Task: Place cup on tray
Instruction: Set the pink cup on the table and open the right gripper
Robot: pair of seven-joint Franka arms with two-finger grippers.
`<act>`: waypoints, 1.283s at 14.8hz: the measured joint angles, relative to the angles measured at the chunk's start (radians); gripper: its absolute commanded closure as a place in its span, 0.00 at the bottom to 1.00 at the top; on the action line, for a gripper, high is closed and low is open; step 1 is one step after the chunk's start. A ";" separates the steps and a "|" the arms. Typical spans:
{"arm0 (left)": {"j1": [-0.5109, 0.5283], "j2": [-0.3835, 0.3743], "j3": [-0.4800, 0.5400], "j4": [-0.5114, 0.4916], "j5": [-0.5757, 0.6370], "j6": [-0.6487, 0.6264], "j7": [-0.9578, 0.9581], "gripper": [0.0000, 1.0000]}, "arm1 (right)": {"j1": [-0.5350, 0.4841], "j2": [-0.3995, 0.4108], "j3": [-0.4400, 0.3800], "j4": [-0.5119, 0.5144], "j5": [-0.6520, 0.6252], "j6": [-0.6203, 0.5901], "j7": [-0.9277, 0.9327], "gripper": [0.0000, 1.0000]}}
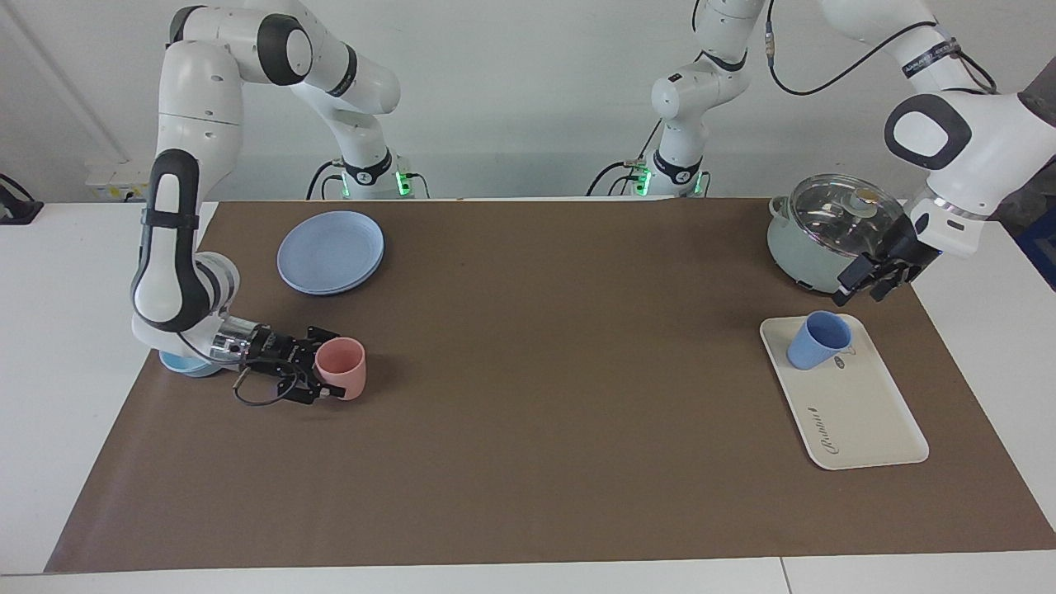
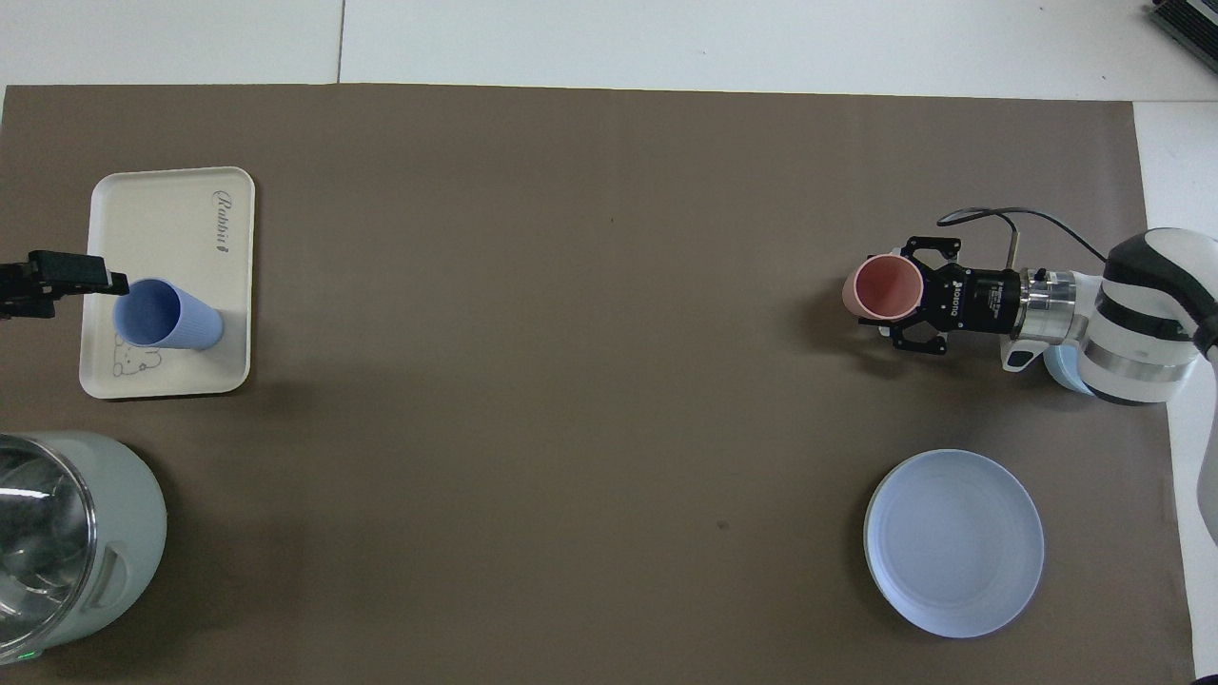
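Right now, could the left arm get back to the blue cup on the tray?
Probably yes. The left gripper hangs just above the cup, which stands on the tray, with nothing between them; the lidded pot sits aside.
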 measured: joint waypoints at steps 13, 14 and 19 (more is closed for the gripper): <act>-0.354 -0.140 -0.005 -0.008 0.107 -0.264 -0.111 0.00 | -0.014 -0.070 -0.033 -0.010 -0.161 0.100 -0.023 0.00; -0.352 -0.141 0.003 0.007 0.107 -0.285 -0.111 0.00 | -0.026 -0.071 -0.034 -0.009 -0.193 0.104 -0.029 0.00; -0.334 -0.093 0.030 0.211 0.108 -0.436 -0.110 0.00 | -0.019 -0.191 -0.027 0.008 -0.526 0.219 -0.045 0.00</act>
